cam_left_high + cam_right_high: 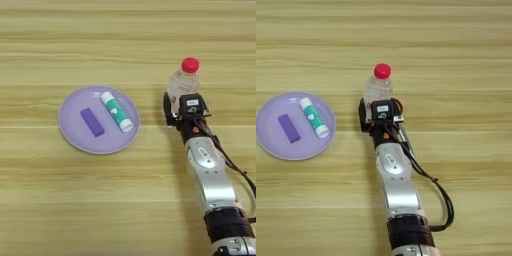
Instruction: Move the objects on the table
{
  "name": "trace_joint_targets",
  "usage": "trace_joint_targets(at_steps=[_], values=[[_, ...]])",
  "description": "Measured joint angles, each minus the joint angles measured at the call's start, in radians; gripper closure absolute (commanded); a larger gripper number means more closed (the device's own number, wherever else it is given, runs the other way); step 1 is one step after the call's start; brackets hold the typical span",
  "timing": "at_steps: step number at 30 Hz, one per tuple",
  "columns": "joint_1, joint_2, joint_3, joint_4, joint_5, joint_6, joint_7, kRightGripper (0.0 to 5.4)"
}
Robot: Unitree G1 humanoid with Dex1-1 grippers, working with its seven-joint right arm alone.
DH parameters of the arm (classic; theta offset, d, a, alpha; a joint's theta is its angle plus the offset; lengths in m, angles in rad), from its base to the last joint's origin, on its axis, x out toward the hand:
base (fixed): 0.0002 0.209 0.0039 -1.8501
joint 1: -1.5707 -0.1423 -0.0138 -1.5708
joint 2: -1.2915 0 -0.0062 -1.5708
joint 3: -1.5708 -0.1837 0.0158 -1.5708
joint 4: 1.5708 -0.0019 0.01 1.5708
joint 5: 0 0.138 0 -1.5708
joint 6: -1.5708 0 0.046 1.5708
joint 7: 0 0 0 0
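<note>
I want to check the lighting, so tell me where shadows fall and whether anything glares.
Left eye view: soft, even light; the lilac plate casts a thin shadow at its lower rim. Right eye view: the arm leaves a faint shadow to its left; no harsh glare on the clear bottle.

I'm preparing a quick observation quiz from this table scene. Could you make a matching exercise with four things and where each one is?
Things:
1. small purple rectangular block
2. white-and-green glue stick
3. clear plastic bottle with red cap
4. round lilac plate

Places:
A. upright, right at the gripper
B. flat on the wooden table, left of the arm
C. on the plate, right part
D. on the plate, near its middle

Pairs: 1-D, 2-C, 3-A, 4-B
</note>
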Motion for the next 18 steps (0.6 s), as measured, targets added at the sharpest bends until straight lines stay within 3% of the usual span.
trace_joint_targets(at_steps=[6, 18], values=[[-0.004, 0.000, -0.001, 0.006, 0.000, 0.000, 0.001, 2.23], [-0.004, -0.001, -0.005, 0.006, 0.000, 0.001, 0.000, 0.58]])
